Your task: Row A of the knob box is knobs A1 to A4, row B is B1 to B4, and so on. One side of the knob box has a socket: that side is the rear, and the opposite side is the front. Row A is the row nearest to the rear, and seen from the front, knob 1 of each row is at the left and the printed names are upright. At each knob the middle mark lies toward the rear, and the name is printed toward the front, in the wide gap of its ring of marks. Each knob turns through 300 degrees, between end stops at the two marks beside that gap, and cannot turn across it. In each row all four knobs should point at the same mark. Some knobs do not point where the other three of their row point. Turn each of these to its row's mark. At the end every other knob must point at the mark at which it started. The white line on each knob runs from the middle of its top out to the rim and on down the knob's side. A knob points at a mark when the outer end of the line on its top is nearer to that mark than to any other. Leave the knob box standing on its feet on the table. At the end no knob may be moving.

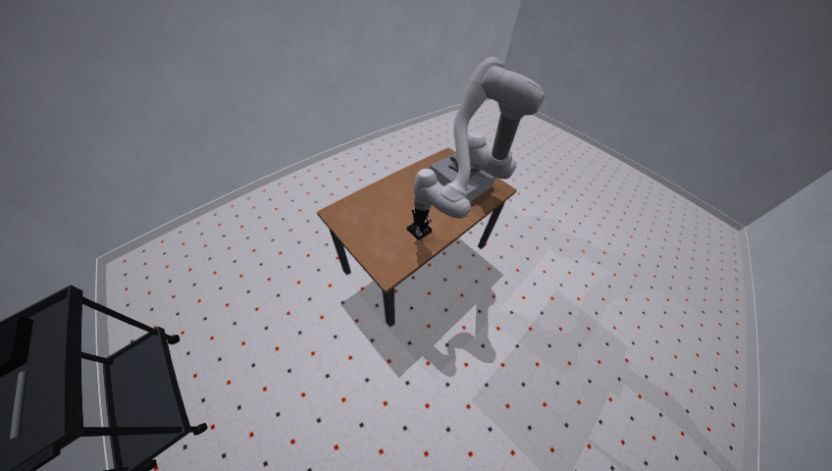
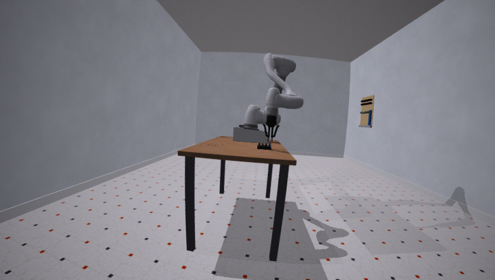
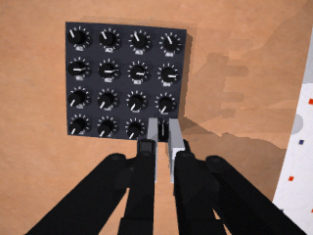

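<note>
You have the claw (image 1: 419,229) (image 2: 269,143) (image 3: 162,131) at knob D4 (image 3: 163,131), the near right corner of the knob box (image 1: 412,232) (image 2: 262,147) (image 3: 93,54) as the wrist view shows it; the box sits on the desk (image 1: 361,233) (image 2: 215,151) (image 3: 29,171), and in the exterior view it lies toward the right edge. The two fingers look clamped on D4, one to its left and one to its right. Your target is the mark shared by knob D1 (image 3: 78,125), knob D2 (image 3: 106,128) and knob D3 (image 3: 134,129), whose lines slant to the near left. D4's line seems to run parallel to the fingers, but you can't tell which end is the outer one, so judge the remaining turn only once you can read it. Turn the wrist about the knob's own axis, slowly, with no sideways drift, or you may drag the box or brush D3 and knob C4 (image 3: 165,105). Go round by the permitted arc, never across the gap over the name, and ease off if you feel an end stop. At the mark, pause, part the fingers just enough, lift straight up, then check the line.
</note>
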`<state>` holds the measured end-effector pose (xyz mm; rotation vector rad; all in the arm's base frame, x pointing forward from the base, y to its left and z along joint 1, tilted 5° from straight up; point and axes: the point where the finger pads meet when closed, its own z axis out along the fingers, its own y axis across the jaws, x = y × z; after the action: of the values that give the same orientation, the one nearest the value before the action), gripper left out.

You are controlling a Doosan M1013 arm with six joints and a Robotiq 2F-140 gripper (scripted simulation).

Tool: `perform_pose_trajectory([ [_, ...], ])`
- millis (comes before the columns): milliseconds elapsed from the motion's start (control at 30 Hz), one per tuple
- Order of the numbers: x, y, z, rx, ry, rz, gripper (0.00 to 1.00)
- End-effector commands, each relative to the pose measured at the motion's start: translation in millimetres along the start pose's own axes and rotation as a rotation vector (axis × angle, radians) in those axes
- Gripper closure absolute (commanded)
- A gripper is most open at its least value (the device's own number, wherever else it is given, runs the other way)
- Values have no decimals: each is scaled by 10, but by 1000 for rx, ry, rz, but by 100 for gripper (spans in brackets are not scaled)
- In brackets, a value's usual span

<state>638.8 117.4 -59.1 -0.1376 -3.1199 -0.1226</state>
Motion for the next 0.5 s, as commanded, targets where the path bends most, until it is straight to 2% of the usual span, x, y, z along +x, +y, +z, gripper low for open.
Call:
perform_pose_trajectory([
  [0,1,0,-1,0,0,0,95],
  [367,1,0,-1,0,0,0,95],
  [400,1,0,-1,0,0,0,88],
  [467,1,0,-1,0,0,0,88],
])
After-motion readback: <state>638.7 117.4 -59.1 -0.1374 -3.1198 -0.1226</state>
